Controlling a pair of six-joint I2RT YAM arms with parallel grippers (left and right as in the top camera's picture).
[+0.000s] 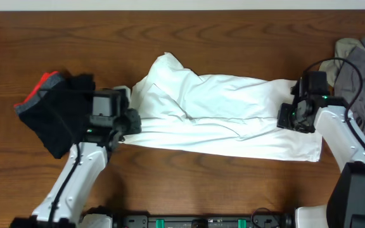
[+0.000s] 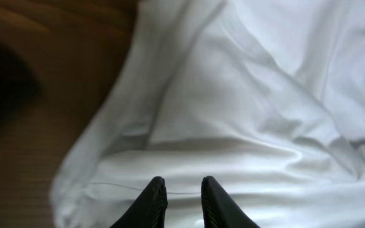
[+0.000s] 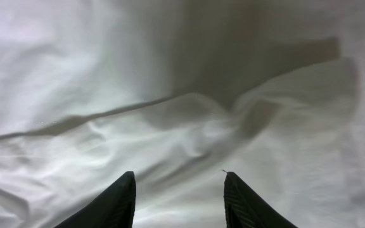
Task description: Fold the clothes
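Observation:
The clothes here are chiefly a white T-shirt (image 1: 220, 107) lying crumpled in a long band across the middle of the table. My left gripper (image 1: 132, 121) is at the shirt's left end. In the left wrist view its fingers (image 2: 184, 183) stand a narrow gap apart just above the white cloth (image 2: 252, 95), with nothing pinched between the tips. My right gripper (image 1: 286, 116) hovers over the shirt's right end. In the right wrist view that gripper (image 3: 179, 177) is part open over wrinkled fabric (image 3: 170, 95) and holds nothing.
A dark garment with a red patch (image 1: 49, 111) lies at the left, partly under my left arm. A grey garment (image 1: 360, 63) is heaped at the back right corner. Bare wooden table (image 1: 189, 183) shows in front of the shirt.

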